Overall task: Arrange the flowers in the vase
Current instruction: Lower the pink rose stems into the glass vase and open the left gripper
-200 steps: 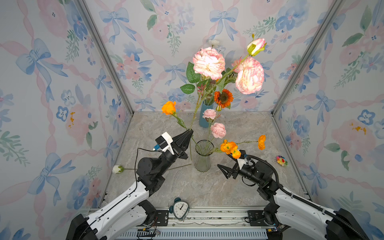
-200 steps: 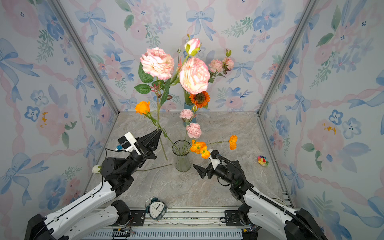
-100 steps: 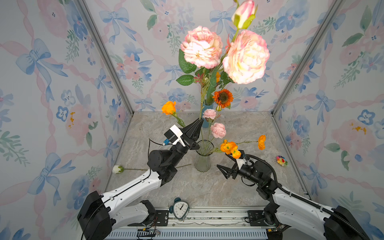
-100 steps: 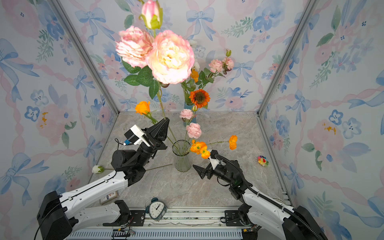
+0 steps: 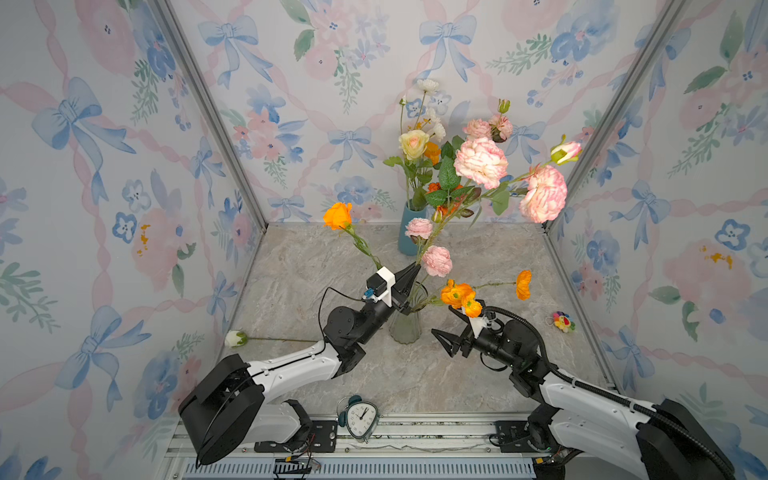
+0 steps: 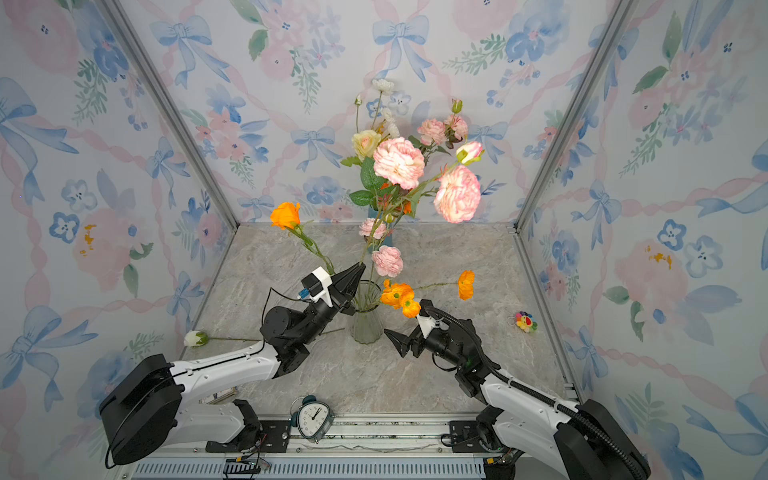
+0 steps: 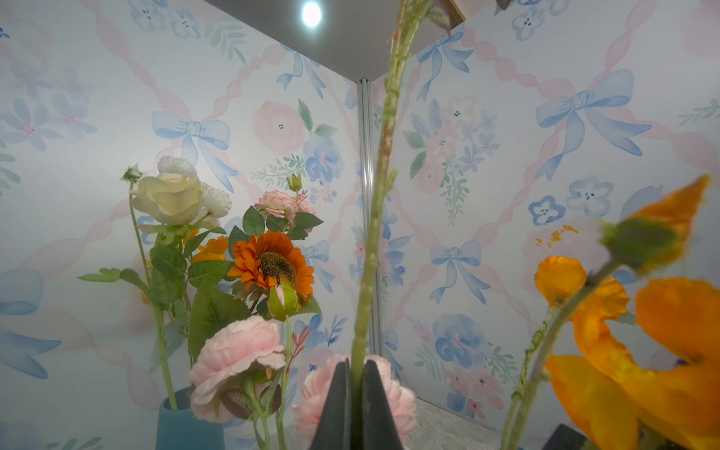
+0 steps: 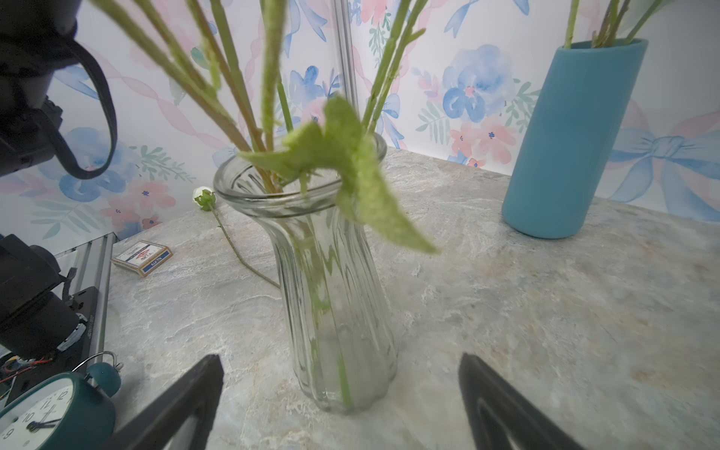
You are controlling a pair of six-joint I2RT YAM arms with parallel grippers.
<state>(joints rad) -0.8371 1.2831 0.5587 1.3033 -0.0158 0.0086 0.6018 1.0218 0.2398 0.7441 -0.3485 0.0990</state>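
A clear glass vase (image 5: 405,320) (image 6: 365,320) (image 8: 335,272) stands mid-table with several flowers in it: an orange rose (image 5: 337,215), small pink blooms (image 5: 436,260) and orange poppies (image 5: 457,293). My left gripper (image 5: 415,268) (image 6: 360,266) (image 7: 356,364) hangs just over the vase rim, shut on the green stem (image 7: 383,156) of a branch with large pink blooms (image 5: 481,162) (image 6: 457,199) leaning right. The stem's lower end is hidden behind the gripper. My right gripper (image 5: 442,322) (image 8: 341,358) stands open, low beside the vase, holding nothing. A white flower (image 5: 235,338) lies on the table at left.
A blue vase (image 5: 409,230) (image 8: 572,136) at the back holds a cream rose, a sunflower (image 7: 272,265) and other blooms. An alarm clock (image 5: 360,417) sits at the front edge, a card box (image 8: 142,257) front left, a small plush toy (image 5: 562,321) at right.
My left gripper has carried the pink branch right, from beside the vase to over its rim. The blooms rose towards the camera, then swung right and back. The right arm has stayed still.
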